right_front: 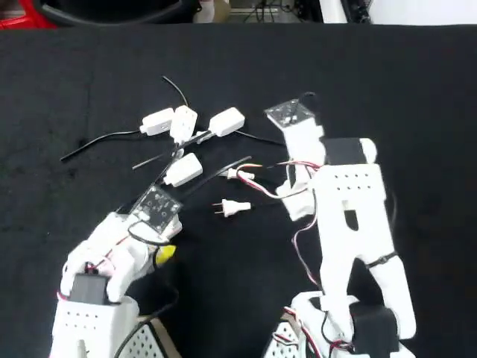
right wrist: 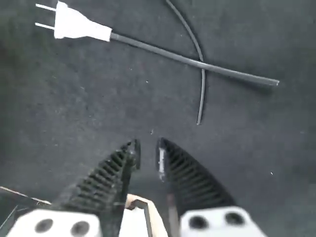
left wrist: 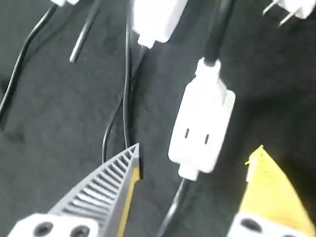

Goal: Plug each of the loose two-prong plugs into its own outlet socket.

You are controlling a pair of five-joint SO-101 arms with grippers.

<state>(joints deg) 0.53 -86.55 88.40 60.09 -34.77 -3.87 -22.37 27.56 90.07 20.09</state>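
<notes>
Several white outlet sockets lie at the table's middle left, among them one at the far end (right_front: 226, 121) and the nearest one (right_front: 182, 170). Two loose two-prong plugs (right_front: 237, 209) (right_front: 242, 175) lie to their right. My left gripper (left wrist: 197, 148) is open just above the nearest socket (left wrist: 202, 126), whose two slots face up between the grey finger (left wrist: 111, 185) and the yellow finger (left wrist: 269, 187). My right gripper (right wrist: 146, 147) hangs over bare cloth, shut on nothing. A plug (right wrist: 74, 23) with its black cable lies ahead of it.
Thin black cables (right_front: 97, 142) trail from the sockets across the black cloth. The left arm (right_front: 112, 257) stands at the near left, the right arm (right_front: 350, 209) at the near right. Red and white wires (right_front: 268, 186) hang by the right arm.
</notes>
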